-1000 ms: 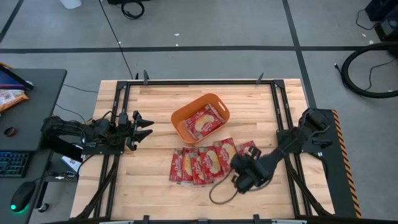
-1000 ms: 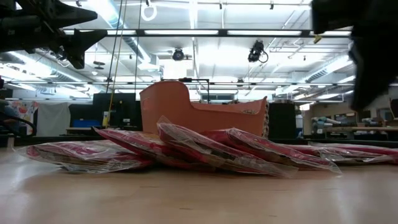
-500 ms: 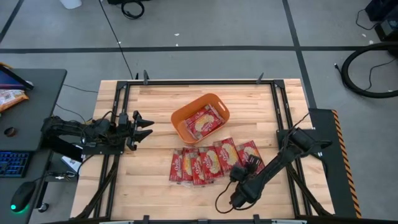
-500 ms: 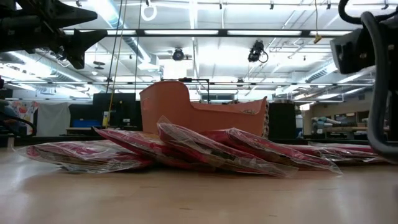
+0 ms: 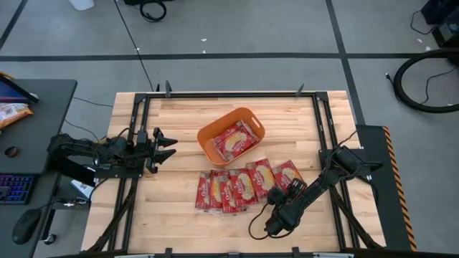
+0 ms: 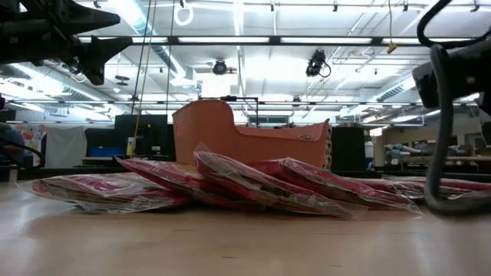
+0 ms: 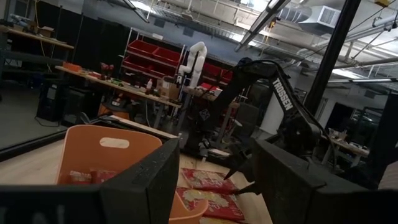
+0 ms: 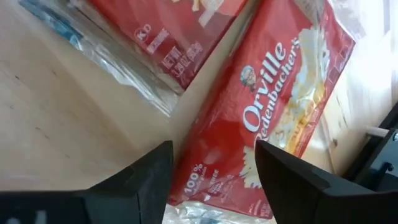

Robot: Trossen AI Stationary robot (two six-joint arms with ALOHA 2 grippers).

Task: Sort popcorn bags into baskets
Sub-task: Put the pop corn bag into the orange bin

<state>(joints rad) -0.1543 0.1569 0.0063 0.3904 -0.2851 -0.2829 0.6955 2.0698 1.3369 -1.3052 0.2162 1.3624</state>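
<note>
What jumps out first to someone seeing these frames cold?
The row of red popcorn bags overlapping across the front middle of the wooden table, and just behind it the orange basket with bags already inside. Next, the right gripper, open and low at the row's right end, its wrist view filled by a bag. The left gripper waits open at the table's left side.

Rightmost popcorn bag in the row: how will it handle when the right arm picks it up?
The popcorn bag looks flat in a glossy clear overwrap, so probably slippery and somewhat floppy. Likely light for its size. The right pincer is open beside it; a pinch at the loose wrap edge may slip.
</note>
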